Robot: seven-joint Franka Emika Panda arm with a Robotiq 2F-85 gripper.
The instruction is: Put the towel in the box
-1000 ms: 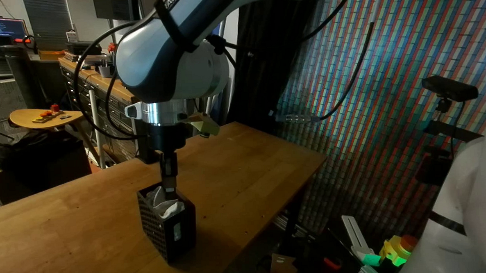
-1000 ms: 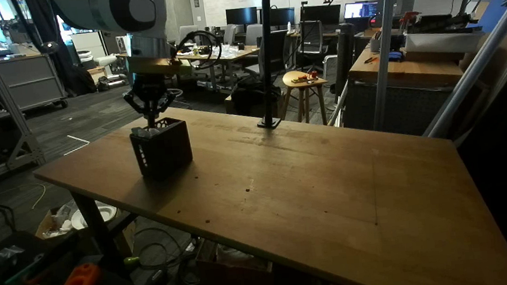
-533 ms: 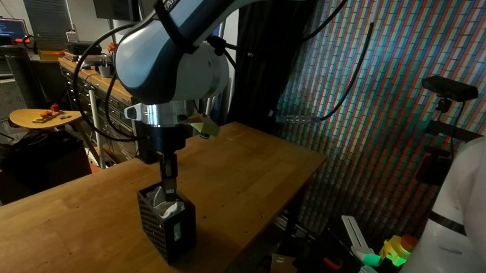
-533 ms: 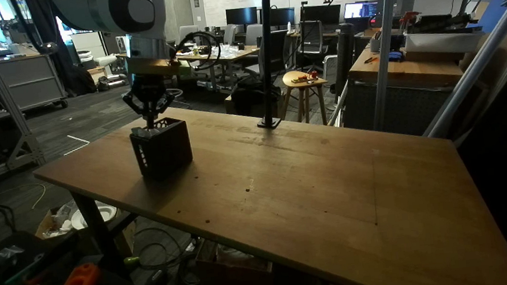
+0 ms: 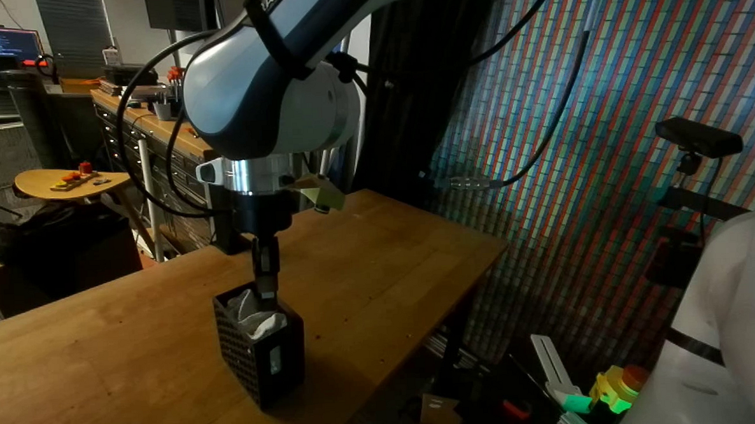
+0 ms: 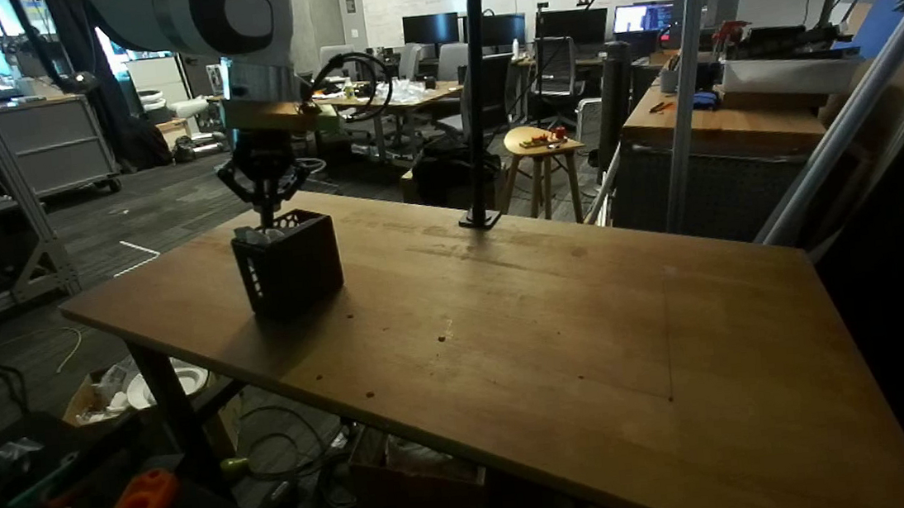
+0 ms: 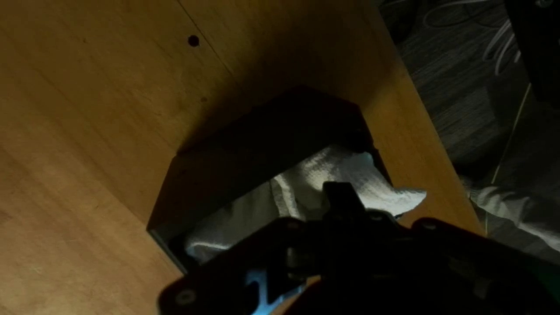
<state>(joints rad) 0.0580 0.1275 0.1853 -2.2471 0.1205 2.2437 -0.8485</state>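
The black box (image 5: 283, 375) stands upright on the wooden table in both exterior views. Bunched inside its open top is the pale towel (image 5: 268, 325), which in the wrist view also shows a corner (image 7: 409, 199) poking out past the rim. My gripper (image 5: 268, 301) points straight down, with its tips at the mouth of the box over the cloth. In the wrist view the dark fingers (image 7: 343, 197) lie together against the towel's folds. No cloth can be made out between them. The towel's lower part is hidden by the box walls.
The box is near one end of the table (image 6: 549, 319), whose edge shows close by in the wrist view. A black post (image 6: 474, 119) rises from the table's far edge. A stool (image 6: 541, 142) stands on the floor beyond.
My gripper first sinks slightly, then comes up a little and shifts slightly sideways over the box. The towel and the box stay where they were.
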